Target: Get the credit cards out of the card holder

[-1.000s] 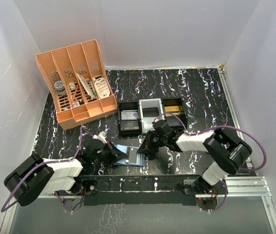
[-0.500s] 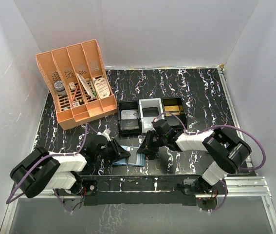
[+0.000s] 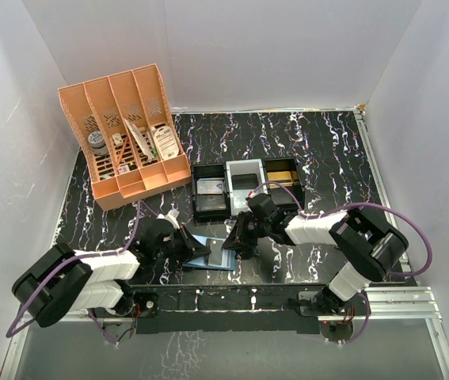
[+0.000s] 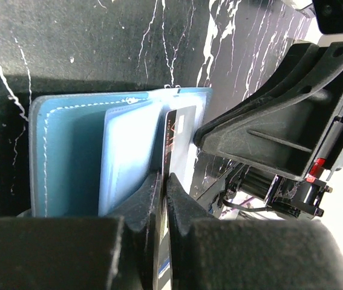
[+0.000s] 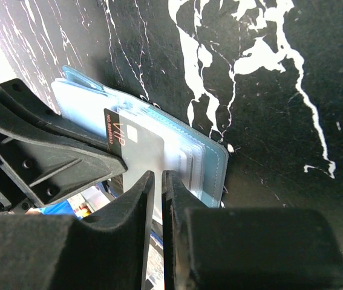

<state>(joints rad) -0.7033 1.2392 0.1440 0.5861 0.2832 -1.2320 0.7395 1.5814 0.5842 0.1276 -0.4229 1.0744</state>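
The card holder (image 3: 202, 244) lies open on the table between the two arms, teal outside and light blue inside (image 4: 68, 157). A black and grey credit card (image 3: 218, 255) marked VIP (image 5: 129, 142) sticks out of its pockets. My left gripper (image 3: 199, 250) is shut on the card's edge (image 4: 172, 139), its jaws (image 4: 165, 181) pressed flat on it. My right gripper (image 3: 234, 241) is closed to a thin slit (image 5: 157, 178) on the lower edge of the holder's clear pocket leaves (image 5: 210, 163). Other cards are hidden.
An orange desk organiser (image 3: 125, 131) stands at the back left. A row of three small trays sits just behind the holder: black (image 3: 196, 194), white (image 3: 245, 168), black (image 3: 297, 178). The two grippers' fingers are almost touching.
My left arm has barely moved, and its jaws still sit on the card. The right arm and the holder have not moved.
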